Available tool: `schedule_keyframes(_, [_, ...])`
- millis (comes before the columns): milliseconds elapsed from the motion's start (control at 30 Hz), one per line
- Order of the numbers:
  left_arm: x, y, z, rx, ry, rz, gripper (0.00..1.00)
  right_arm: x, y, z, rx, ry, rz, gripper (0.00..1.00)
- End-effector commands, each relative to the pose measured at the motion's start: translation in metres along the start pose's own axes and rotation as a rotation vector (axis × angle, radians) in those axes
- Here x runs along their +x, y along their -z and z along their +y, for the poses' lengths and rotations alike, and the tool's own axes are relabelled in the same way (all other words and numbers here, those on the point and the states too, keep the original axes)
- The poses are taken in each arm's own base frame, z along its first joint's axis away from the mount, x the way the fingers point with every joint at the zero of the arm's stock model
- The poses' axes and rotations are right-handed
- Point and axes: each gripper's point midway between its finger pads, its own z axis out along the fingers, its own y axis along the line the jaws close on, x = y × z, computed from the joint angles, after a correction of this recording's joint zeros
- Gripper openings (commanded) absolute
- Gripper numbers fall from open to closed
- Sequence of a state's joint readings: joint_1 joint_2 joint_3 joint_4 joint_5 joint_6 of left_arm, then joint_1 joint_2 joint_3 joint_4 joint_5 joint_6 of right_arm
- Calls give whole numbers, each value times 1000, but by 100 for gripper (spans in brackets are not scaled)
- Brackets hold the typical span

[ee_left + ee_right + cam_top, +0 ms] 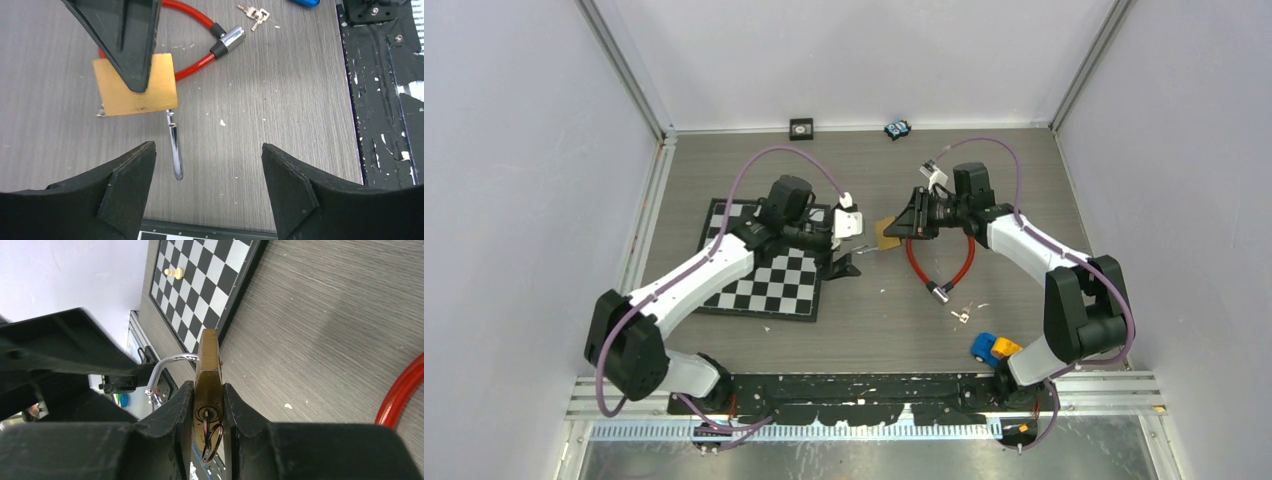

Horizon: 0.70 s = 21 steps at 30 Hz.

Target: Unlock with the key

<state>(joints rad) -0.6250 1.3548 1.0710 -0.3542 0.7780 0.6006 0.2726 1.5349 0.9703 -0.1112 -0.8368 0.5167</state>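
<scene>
The right gripper [207, 390] is clamping the brass padlock [209, 357] by its flat sides, its jaws standing only the lock's thickness apart. The key [210, 432] is sitting in the keyhole just behind the fingertips. The left gripper [207, 150] is gaping wide and gripping nothing, with the padlock's chrome shackle [174, 150] pointing into the gap between its jaws, nearer one finger and touching neither.
</scene>
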Motion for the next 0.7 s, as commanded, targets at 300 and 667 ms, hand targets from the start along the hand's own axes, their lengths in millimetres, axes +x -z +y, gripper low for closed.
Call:
schedule_keyframes(300, [26,-38,-1,52,-56,40,76,-39,11,36,-65,45,-103,1])
schedule_keyframes(667, [52,-43,-18,54,-223,163,79,-61,-10,15,-22,-85,-118,1])
